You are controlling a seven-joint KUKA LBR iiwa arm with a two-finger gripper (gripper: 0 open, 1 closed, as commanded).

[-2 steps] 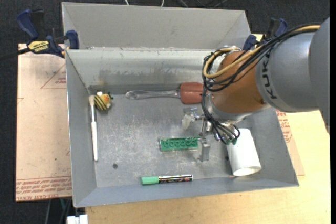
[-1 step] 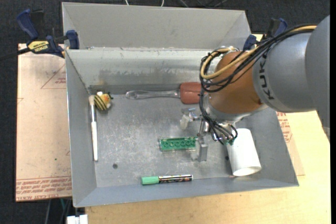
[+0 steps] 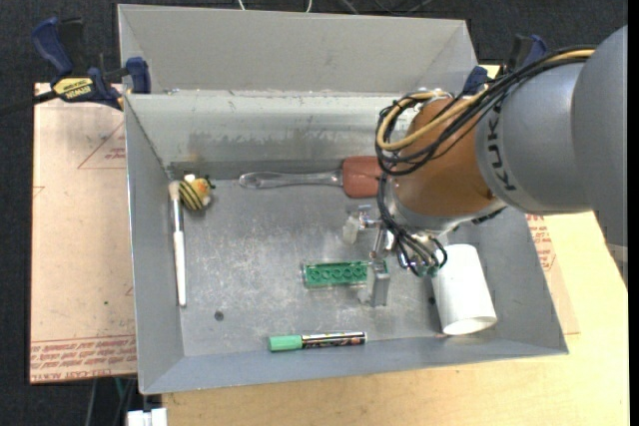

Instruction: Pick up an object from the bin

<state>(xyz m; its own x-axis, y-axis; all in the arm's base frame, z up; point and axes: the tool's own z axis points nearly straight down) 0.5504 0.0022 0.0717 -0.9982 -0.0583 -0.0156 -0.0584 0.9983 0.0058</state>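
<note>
Lying flat on the floor of the bin (image 3: 300,55), toward 6 o'clock from its middle, is a green bumpy block (image 3: 335,274). The claw (image 3: 368,259) sits open at the block's 3 o'clock end, with nothing in it. A white cup (image 3: 462,292) lies farther out at 3 o'clock, and a green-capped pen (image 3: 318,341) at 6 o'clock.

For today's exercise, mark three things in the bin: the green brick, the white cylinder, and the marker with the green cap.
green brick (image 3: 334,274), camera view, middle of its studded top.
white cylinder (image 3: 462,286), camera view, middle of its side wall.
marker (image 3: 321,340), camera view, middle of its barrel.
</note>
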